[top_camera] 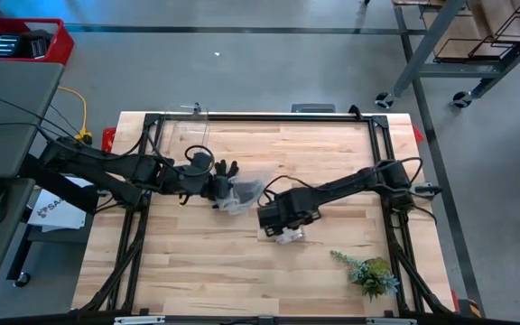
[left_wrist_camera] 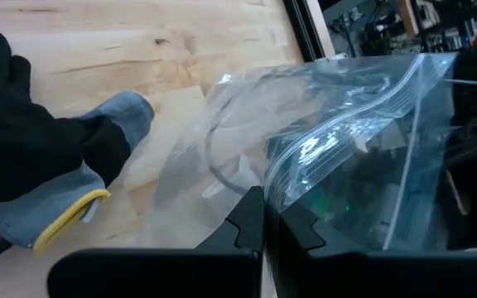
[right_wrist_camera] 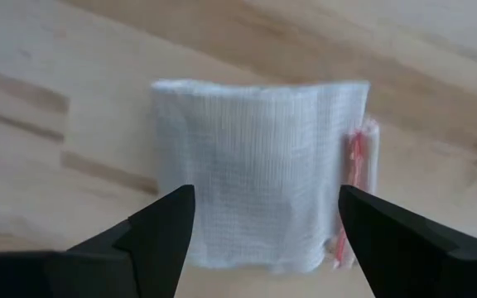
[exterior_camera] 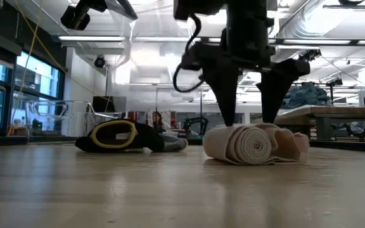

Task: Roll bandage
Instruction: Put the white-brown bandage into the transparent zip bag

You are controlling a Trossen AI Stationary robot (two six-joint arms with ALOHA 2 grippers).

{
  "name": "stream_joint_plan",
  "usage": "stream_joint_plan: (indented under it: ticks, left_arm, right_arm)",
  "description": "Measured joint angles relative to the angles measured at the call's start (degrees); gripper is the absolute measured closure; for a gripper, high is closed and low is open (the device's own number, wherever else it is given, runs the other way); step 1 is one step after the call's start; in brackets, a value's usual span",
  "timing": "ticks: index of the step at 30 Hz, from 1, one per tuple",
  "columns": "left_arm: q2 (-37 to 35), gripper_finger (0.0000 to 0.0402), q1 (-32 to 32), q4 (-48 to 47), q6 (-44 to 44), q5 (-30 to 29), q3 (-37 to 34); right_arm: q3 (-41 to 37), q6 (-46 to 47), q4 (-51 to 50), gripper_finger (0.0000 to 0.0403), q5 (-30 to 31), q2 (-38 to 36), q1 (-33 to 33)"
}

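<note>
One rolled bandage (right_wrist_camera: 255, 194), one glove (left_wrist_camera: 40, 165), one plastic bag (left_wrist_camera: 338, 141).

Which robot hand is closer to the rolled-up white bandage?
Right. The right gripper hangs open directly over the bandage. The left gripper is off to the side, shut on the plastic bag.

The pale wooden table (top_camera: 242, 262) stands on a grey floor (top_camera: 242, 72). Beyond its far right corner is a wheeled metal rack (top_camera: 459, 45); off its far left, a red bin (top_camera: 25, 41). Across the table, long ceiling lights (exterior_camera: 138, 39), windows (exterior_camera: 18, 88) and what may be a seated person (exterior_camera: 156, 120).
</note>
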Motion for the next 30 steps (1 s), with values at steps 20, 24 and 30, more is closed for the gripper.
stream_joint_plan:
  ticks: [20,24,30]
  left_arm:
    - [0.0,0.0401,0.0,0.9,2.4,3.5,0.0]
    - [0.0,0.0401,0.0,1.5,2.4,3.6,0.0]
    - [0.0,0.0401,0.0,1.6,2.3,3.2,0.0]
  right_arm:
    - [-0.4,0.2,4.2,0.0111,-3.7,4.9,-0.2]
    - [-0.5,-0.6,2.8,0.0111,-2.9,5.2,-0.5]
    - [-0.5,-3.3,2.3,0.0111,-0.2,5.3,-0.7]
